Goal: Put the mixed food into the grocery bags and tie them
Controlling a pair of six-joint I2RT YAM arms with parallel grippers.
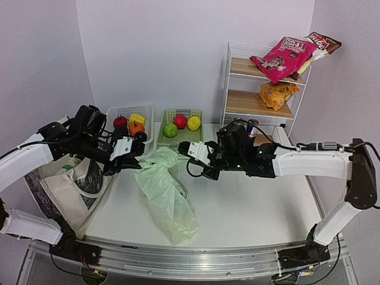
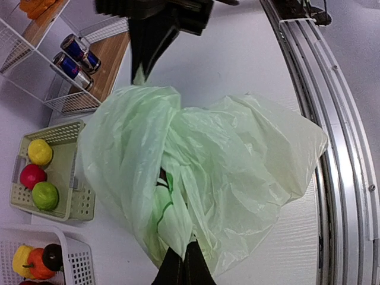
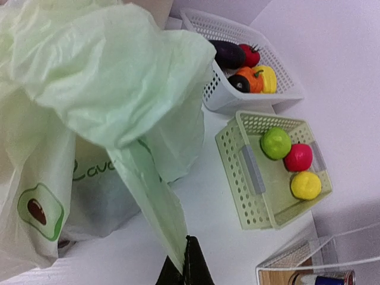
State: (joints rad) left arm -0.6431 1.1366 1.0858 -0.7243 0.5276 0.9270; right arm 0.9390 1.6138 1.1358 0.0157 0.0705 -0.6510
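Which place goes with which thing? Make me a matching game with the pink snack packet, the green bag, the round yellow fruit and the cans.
1. crinkly pink snack packet
2. thin pale-green plastic bag
3. round yellow fruit
4. blue-and-silver drink cans

A. in the green plastic basket
B. top shelf of the white wire rack
C. bottom shelf of that rack
D. on the white table

Pairs: 1-B, 2-D, 3-A, 4-C

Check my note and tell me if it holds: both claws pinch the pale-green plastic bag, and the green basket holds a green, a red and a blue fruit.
One thing is wrong: no fruit is blue. The left claw and right claw both pinch the pale-green plastic bag, and the green basket holds a green fruit, a red fruit and a yellow fruit. The right wrist view shows this.
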